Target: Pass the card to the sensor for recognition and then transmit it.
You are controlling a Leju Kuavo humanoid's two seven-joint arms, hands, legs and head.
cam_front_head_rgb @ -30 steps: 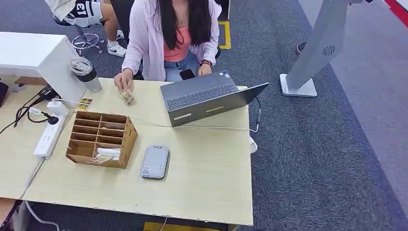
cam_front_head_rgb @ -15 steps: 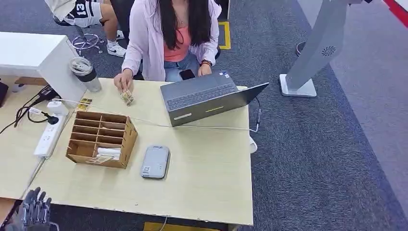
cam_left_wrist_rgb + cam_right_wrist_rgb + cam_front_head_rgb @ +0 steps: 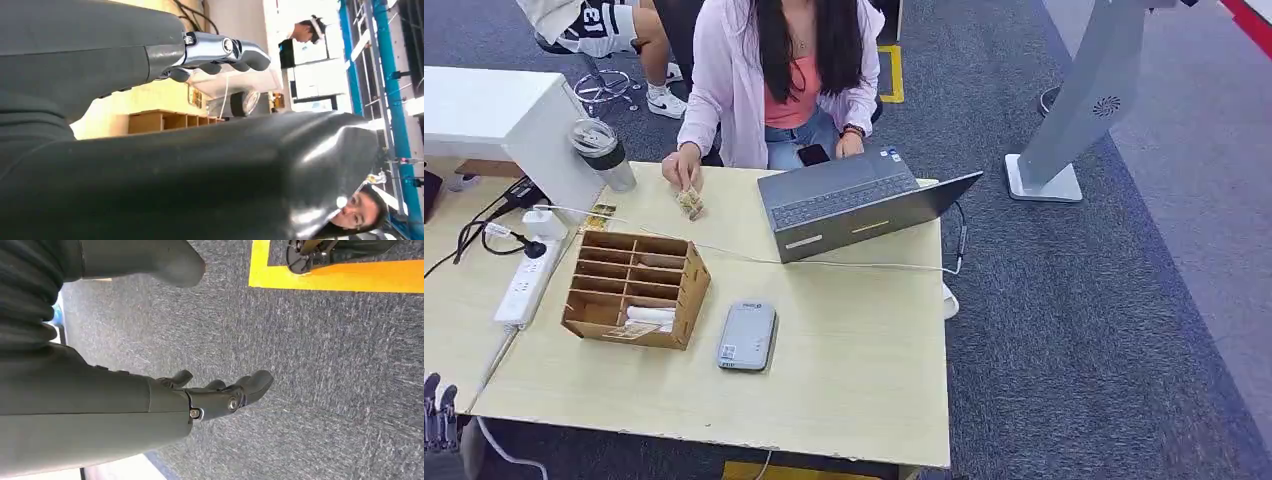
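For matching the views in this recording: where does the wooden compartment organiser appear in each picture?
Head view: the wooden organiser stands on the left part of the table, beside the grey card reader.
Left wrist view: the organiser sits mid-frame, between the left hand's fingers and thumb.
Right wrist view: not in it; carpet floor there.
Shared landmark: the lidded cup, also at.

An open laptop (image 3: 849,200) sits before a person (image 3: 779,75), a tumbler (image 3: 604,152) nearby.
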